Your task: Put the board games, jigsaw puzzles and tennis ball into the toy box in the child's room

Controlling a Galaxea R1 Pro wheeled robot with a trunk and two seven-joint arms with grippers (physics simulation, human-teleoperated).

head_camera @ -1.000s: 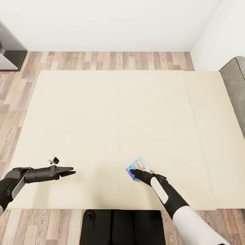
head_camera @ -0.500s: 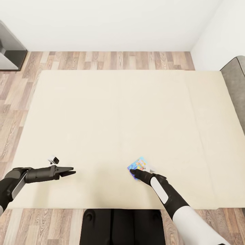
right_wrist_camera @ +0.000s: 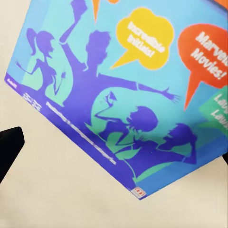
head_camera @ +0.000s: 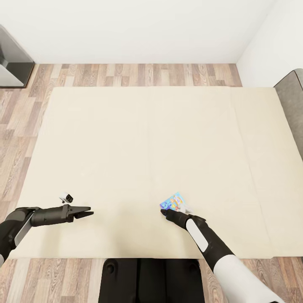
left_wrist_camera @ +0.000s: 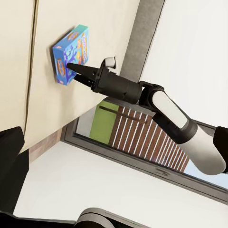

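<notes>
- The right gripper (head_camera: 165, 212) sits low over the bed (head_camera: 139, 143), its dark tips right at the near edge of the small blue board game (head_camera: 172, 202). From the left wrist view the fingers (left_wrist_camera: 75, 70) stand apart as two separate tips at the box's (left_wrist_camera: 71, 53) edge; whether they pinch it or only touch it I cannot tell.
- In the right wrist view the box (right_wrist_camera: 128, 90) lies flat on the beige mattress (right_wrist_camera: 61, 190), its lid printed with purple figures and yellow and orange speech bubbles, one corner pointing toward the camera.
- The left gripper (head_camera: 87, 211) hovers over bare mattress, well apart from the box, which lies ahead of its tips. Its jaws stand a little apart with nothing between them.
- Beyond both sets of jaws the mattress runs plain and wide to its far edge.
- Wood-plank floor (head_camera: 126, 75) borders the bed on the far side and to the left, then white wall (head_camera: 126, 29).
- The grey headboard (head_camera: 291, 105) rises at the right edge of the bed.
- A grey cabinet (head_camera: 10, 63) stands in the far left corner.
</notes>
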